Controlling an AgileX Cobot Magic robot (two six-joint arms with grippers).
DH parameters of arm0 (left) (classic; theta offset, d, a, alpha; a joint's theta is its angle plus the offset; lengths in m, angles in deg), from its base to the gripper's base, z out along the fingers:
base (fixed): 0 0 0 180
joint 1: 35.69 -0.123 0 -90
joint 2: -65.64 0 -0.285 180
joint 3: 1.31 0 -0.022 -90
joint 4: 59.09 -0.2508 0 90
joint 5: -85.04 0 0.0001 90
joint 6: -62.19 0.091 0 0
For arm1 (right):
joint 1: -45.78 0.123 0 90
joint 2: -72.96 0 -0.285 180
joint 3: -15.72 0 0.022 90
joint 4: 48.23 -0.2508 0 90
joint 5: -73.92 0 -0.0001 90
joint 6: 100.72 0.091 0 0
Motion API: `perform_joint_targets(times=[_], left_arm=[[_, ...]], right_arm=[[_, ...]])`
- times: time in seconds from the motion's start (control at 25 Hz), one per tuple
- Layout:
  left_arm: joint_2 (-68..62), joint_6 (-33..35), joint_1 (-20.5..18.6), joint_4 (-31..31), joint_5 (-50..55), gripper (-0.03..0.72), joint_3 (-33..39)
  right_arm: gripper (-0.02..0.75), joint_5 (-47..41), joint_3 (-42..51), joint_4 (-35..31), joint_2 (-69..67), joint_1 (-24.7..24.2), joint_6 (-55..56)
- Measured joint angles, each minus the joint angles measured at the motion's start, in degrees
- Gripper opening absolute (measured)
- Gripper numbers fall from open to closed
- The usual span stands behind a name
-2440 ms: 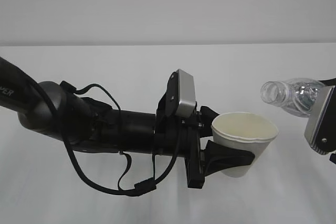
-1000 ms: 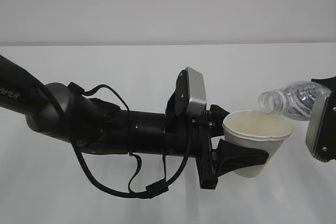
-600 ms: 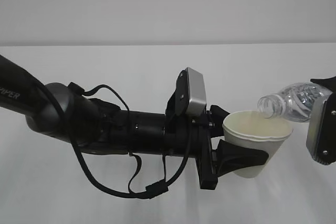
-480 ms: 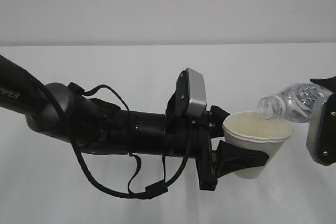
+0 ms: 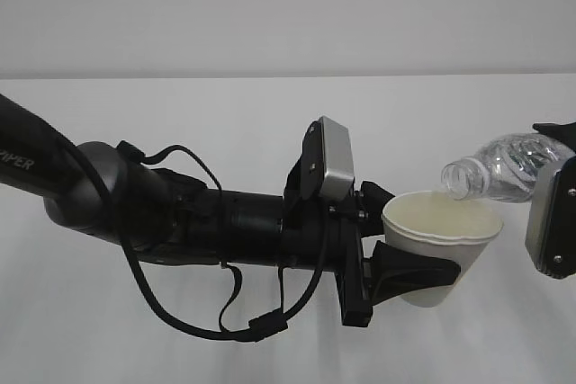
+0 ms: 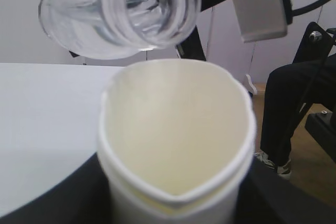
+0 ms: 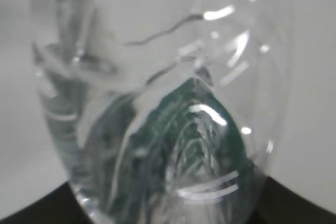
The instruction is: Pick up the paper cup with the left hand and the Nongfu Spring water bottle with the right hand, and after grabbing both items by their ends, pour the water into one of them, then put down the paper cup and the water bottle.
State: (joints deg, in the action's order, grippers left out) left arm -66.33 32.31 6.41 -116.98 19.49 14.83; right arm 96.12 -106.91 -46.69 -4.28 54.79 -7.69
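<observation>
My left gripper (image 5: 430, 263) is shut on the white paper cup (image 5: 443, 287) and holds it upright above the table. The cup (image 6: 176, 145) fills the left wrist view, cream inside, with dark fingers on both sides. My right gripper (image 5: 562, 168) at the right edge is shut on the base end of the clear Nongfu Spring water bottle (image 5: 504, 168). The bottle lies nearly level, its open mouth just over the cup's far rim. The bottle's mouth (image 6: 149, 3) hangs above the cup. Its green label (image 7: 173, 145) shows through the base. Clear water lies inside the bottle; no stream can be made out.
A white table (image 5: 180, 132) lies under both arms, with a plain wall behind. The silver module (image 6: 254, 3) of the left arm hangs above the cup. A seated person's dark trousers (image 6: 294, 108) show past the table edge.
The cup moved right until it sat under the bottle's mouth. In the last second the bottle's base end rose slightly; the mouth stayed over the rim. Both grips are unchanged.
</observation>
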Motion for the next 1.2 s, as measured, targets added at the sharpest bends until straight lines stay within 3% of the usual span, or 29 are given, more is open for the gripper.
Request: perform_joint_targets(times=[1.2], left_arm=[[0.0, 0.0, 0.0, 0.0, 0.0, 0.416, 0.0]], right_arm=[[0.363, 2.0, 0.0, -2.3, 0.0, 0.0, -6.7]])
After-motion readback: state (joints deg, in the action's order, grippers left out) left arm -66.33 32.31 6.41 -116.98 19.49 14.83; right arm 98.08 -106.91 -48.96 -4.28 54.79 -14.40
